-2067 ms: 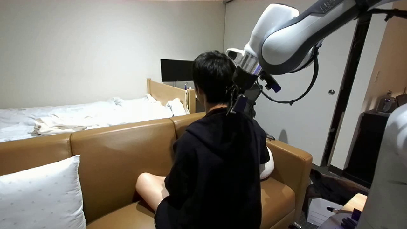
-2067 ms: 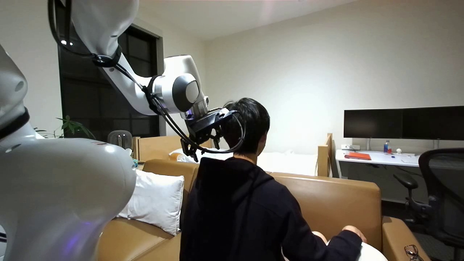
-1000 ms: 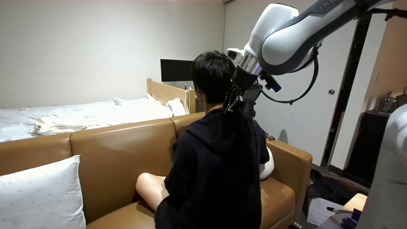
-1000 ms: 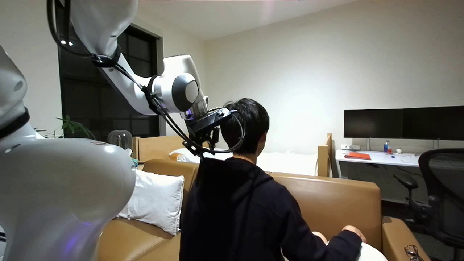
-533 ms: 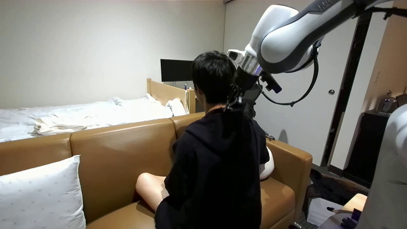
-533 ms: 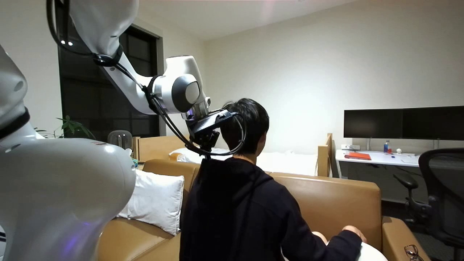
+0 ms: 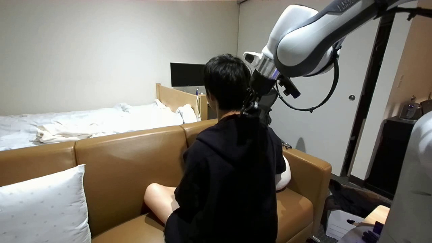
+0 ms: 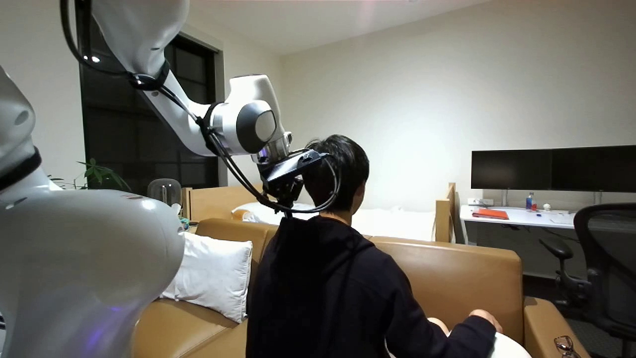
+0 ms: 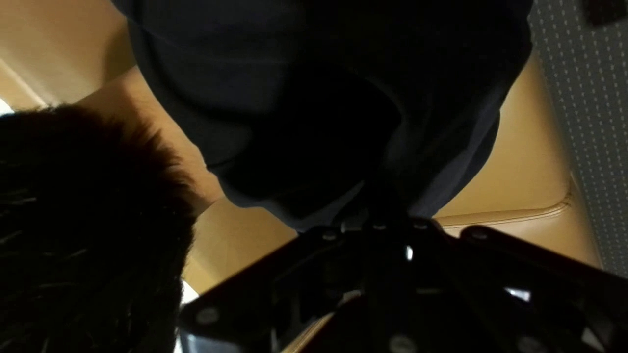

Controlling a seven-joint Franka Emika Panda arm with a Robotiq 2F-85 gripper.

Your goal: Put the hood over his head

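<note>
Gripper [image 8: 288, 214] drawn together on the hood [image 8: 313, 243], close behind the head [image 7: 225, 76]

The jaws stand tight together with the edge of the hood pinched at their tips; how much cloth lies between them cannot be told, black against black. In the wrist view the cloth spreads ahead of the jaws and gathers into a fold where they meet. In both exterior views the rest of the hood hangs below the jaws, at the back of the black sweatshirt [image 7: 233, 195]. The head, its dark hair exposed, is just beside the jaws; in the wrist view it lies to their left, a strip of brown sofa [image 9: 238, 238] showing between hair and jaws. The robot arm [image 8: 184, 129] comes to the jaws from above. In an exterior view a white pillow [image 8: 211, 278] leans on the sofa, lower than the jaws and well apart from them. The bed [image 7: 98, 118] stands past the sofa back, beyond the jaws; the monitors [image 8: 551, 171] are likewise beyond the jaws and well apart.
</note>
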